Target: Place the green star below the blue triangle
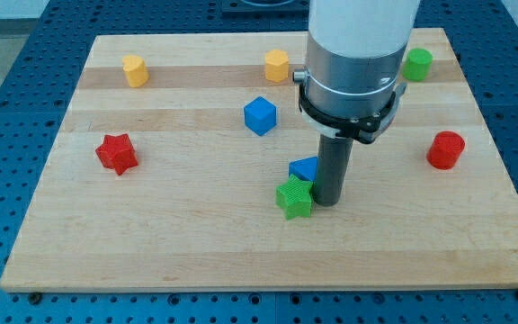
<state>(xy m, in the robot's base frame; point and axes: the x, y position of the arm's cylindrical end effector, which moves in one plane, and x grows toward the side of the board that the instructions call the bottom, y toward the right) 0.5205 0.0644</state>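
On a pale wooden board (151, 243) set over a blue perforated bench (7, 54), the green star (294, 198) sits nearest the view's bottom, a little right of the board's centre. Just to its right stands the dark rod of the arm, and my tip (327, 203) rests on the wood right beside the star's right-hand edge, so close that contact cannot be ruled in or out. The rod carries no jaws at all, so nothing is open, closed or gripped; it ends in a plain blunt foot. Directly behind the star, toward the view's top, the blue triangle (304, 168) shows only in part, its right side hidden by the rod; the star touches or almost touches its lower edge and lies slightly to its left. Farther out to the view's left, well apart from this cluster, lies the red star (116, 153). At the view's right, near the board's edge, stands the red cylinder (445, 149). Beyond the triangle, left of the arm's grey collar, sits the blue cube (260, 116). Along the far side of the board, the yellow block (134, 70) occupies the left, a second yellow block (277, 66) sits near the centre beside the arm's white housing, and the green cylinder (416, 64) peeks out at the right.
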